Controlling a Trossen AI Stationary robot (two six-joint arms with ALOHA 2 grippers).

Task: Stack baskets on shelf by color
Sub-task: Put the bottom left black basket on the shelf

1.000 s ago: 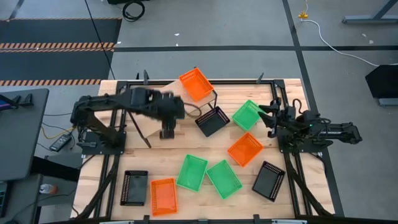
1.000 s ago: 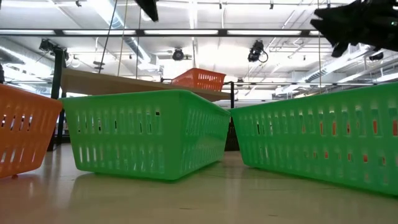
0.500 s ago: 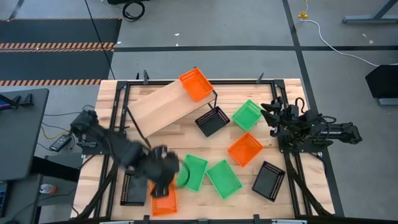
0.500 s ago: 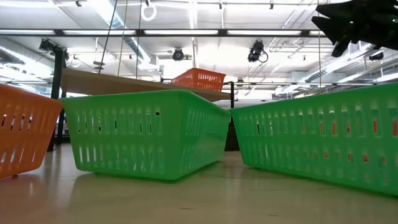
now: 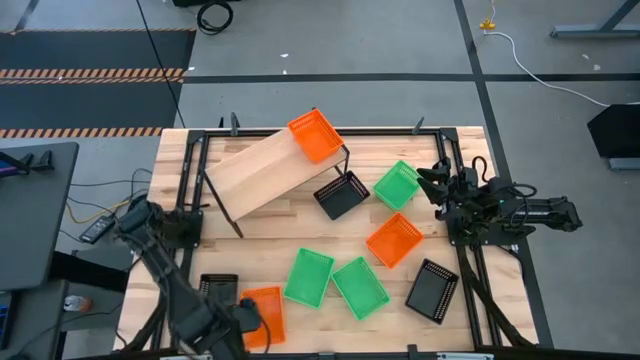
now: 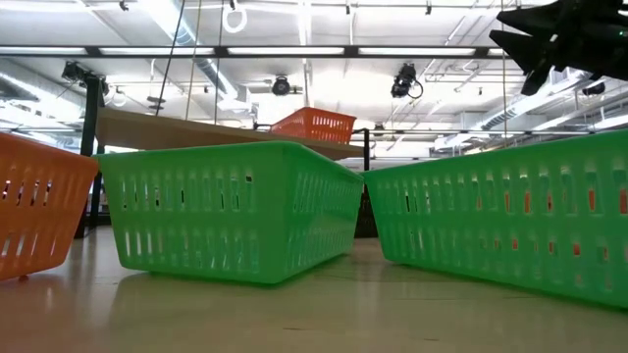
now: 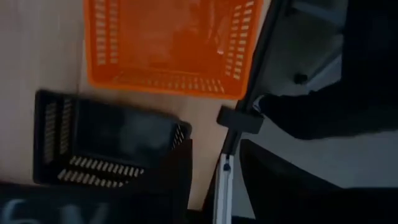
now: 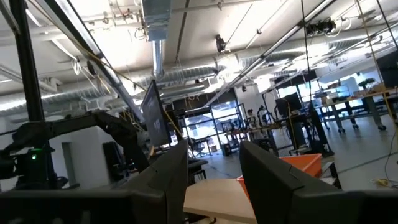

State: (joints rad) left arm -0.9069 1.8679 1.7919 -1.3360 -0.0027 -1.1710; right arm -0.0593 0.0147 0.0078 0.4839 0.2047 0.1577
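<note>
High view: the shelf [image 5: 268, 172] lies slantwise at the far left of the slatted bench [image 5: 300, 228], with one orange basket [image 5: 315, 135] on its far end. A black basket [image 5: 341, 194] sits just beside that end of the shelf, a green basket [image 5: 397, 185] farther to its right and a second orange basket [image 5: 393, 240] nearer than that. Two green baskets [image 5: 308, 277] [image 5: 359, 287] lie side by side well in front of the shelf; a black basket [image 5: 432, 290] sits to their right, a third orange basket [image 5: 262, 315] and another black one [image 5: 216, 301] to their left. The left pincer [image 5: 238, 325] hangs at the bench's near edge over that orange basket; the right pincer [image 5: 428, 183] is raised by the green basket right of the shelf.

Low view: two green baskets [image 6: 231, 210] [image 6: 510, 216] fill the foreground, the shelf [image 6: 177, 130] and its orange basket [image 6: 314, 125] behind them.

Left wrist view: the left pincer [image 7: 214, 186] shows parted, empty fingers above an orange basket [image 7: 171, 46] and a black basket [image 7: 106, 143].

Right wrist view: the right pincer [image 8: 214, 174], fingers apart and empty, faces the room, the shelf [image 8: 217, 196] showing between them.
</note>
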